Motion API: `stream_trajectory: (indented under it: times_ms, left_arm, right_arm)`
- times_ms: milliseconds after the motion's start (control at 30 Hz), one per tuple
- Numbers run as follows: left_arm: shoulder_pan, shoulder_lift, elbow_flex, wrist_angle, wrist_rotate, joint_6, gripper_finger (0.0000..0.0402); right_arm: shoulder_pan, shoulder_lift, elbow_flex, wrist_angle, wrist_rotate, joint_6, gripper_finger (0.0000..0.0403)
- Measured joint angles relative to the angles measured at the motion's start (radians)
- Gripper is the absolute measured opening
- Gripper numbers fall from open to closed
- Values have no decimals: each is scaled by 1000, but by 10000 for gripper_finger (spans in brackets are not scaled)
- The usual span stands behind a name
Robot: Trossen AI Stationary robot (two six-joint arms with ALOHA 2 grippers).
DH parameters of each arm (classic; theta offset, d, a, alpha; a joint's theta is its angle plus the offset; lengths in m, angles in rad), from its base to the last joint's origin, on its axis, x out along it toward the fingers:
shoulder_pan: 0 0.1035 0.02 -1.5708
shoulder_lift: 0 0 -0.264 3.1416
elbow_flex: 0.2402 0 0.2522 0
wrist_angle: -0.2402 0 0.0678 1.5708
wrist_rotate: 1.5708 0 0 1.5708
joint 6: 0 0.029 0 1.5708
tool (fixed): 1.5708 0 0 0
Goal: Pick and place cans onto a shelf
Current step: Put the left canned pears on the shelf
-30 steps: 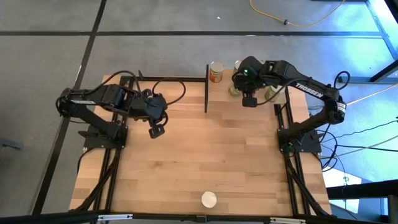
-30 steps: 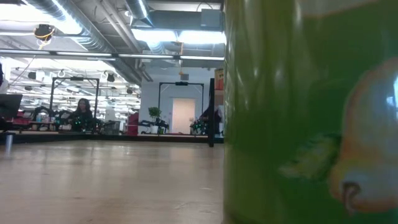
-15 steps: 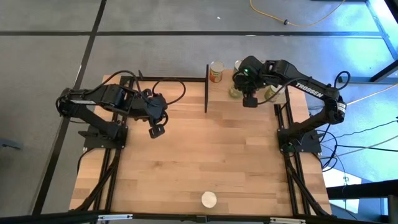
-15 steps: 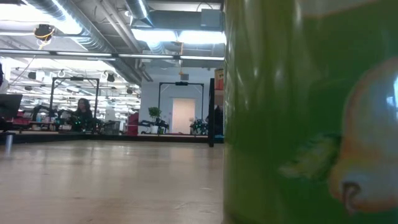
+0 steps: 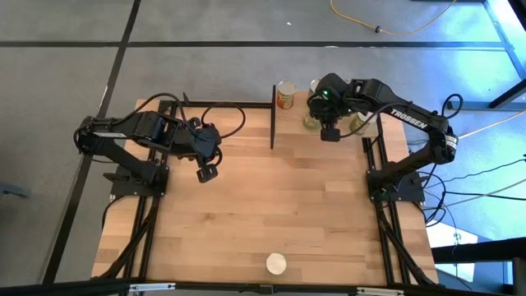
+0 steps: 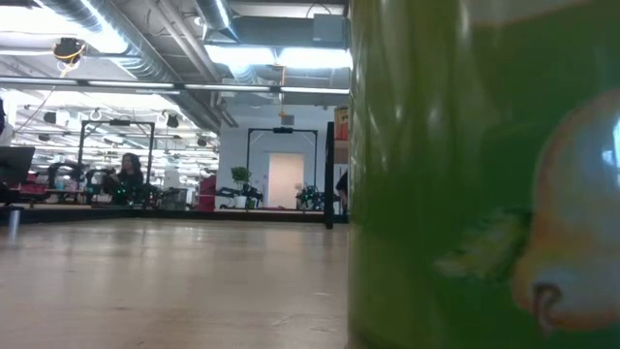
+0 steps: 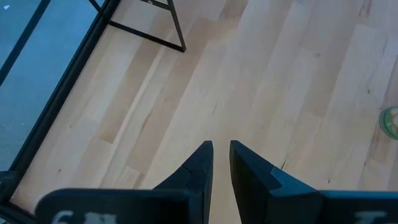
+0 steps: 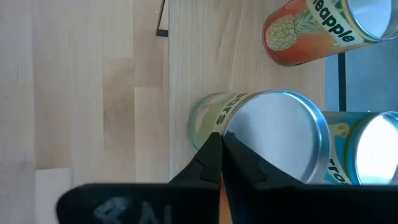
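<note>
My right gripper (image 5: 329, 132) is shut at the table's far right, its fingertips (image 8: 219, 142) over the rim of a green-labelled can (image 8: 273, 134) that stands upright. An orange pineapple can (image 8: 311, 28) and another green can (image 8: 367, 155) stand beside it. An orange can (image 5: 285, 94) stands just right of the shelf's black upright panel (image 5: 273, 127). One green can (image 5: 276, 264) stands at the near edge and fills the low view (image 6: 484, 174). My left gripper (image 5: 207, 173) hangs slightly open and empty over bare tabletop near the shelf (image 5: 222, 123). My right gripper points down at the green-labelled can's top rim (image 8: 233, 127), on the side toward the table's middle. Its shut fingertips lie over that rim in the wrist view. I cannot tell whether they touch it.
The shelf's thin black frame (image 5: 222, 104) runs along the far edge, and a leg of it shows in the left wrist view (image 7: 174, 31). Bare wood tabletop (image 5: 279, 205) spreads between the arms. Black arm mounts (image 5: 394, 185) stand at both sides.
</note>
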Motion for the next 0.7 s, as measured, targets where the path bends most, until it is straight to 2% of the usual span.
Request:
stream_trajectory:
  times_ms: [233,700]
  left_arm:
    - [0,0,0,0,0,0,47]
    - [0,0,0,0,0,0,47]
  right_arm:
    - [0,0,0,0,-1,3,35]
    - [0,1,6,39,0,-18,39]
